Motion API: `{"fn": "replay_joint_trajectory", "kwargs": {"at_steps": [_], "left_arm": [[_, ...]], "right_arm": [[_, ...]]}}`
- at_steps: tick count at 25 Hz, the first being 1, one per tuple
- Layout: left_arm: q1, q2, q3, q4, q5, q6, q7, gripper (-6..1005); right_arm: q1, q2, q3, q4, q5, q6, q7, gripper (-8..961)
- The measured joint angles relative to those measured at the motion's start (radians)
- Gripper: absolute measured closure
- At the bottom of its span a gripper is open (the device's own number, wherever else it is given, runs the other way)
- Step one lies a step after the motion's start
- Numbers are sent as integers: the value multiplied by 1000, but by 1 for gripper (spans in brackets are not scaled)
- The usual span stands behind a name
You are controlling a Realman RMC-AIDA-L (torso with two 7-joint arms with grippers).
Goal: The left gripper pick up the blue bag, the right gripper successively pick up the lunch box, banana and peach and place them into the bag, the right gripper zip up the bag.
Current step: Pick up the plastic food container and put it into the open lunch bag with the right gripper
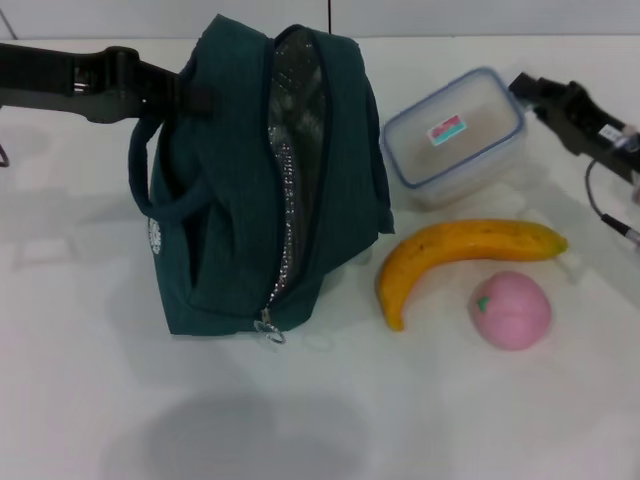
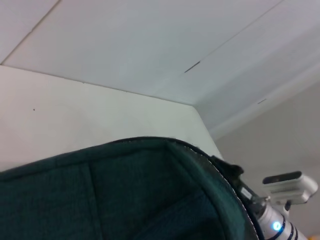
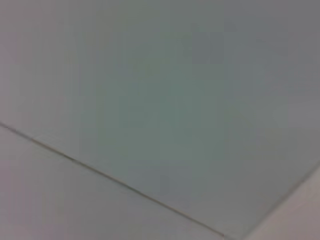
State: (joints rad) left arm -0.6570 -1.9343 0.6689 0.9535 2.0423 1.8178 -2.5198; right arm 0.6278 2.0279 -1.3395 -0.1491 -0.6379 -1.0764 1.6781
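Teal fabric fills the middle-left of the head view: the blue bag (image 1: 225,200) stands upright on the white table (image 1: 300,420), its zip undone along the top so the silver foil lining shows through the long gap. The metal ring pull (image 1: 270,330) hangs at the near end of the zip, low on the bag's front. One loop handle curves out on the bag's left side, next to the small white round logo.

From the left edge, the left gripper (image 1: 185,92) reaches across on its black arm and meets the bag at its upper far corner, by the handle. Its fingertips are hidden against the fabric, so I cannot tell whether it is clamped on the bag or merely touching it. The left wrist view shows the bag (image 2: 110,195) close up from that side, with pale wall behind.

To the right of the bag, the lunch box (image 1: 455,138) sits flat on the table with its lid on and sticker up. The banana (image 1: 460,255) lies nearer the robot, just in front of the box, and the peach (image 1: 511,309) rests just beside the banana's near side.

At the right edge, the right gripper (image 1: 545,100) has closed on the lunch box's far right corner.
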Motion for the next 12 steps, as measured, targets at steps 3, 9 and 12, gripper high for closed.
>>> {"fn": "replay_joint_trajectory", "kwargs": {"at_steps": [3,9,12], "left_arm": [[1,0,0,-1,0,0,0,960],[2,3,0,-38,1,1,-2,960],[2,3,0,-50,1,1,-1,960]], "right_arm": [[-27,-1,0,-8,51,-61,-25,853],[-67,-8,4,-10,137,-205,-35,855],[-89,-12,14,-11,176,-284,-27,856]]}}
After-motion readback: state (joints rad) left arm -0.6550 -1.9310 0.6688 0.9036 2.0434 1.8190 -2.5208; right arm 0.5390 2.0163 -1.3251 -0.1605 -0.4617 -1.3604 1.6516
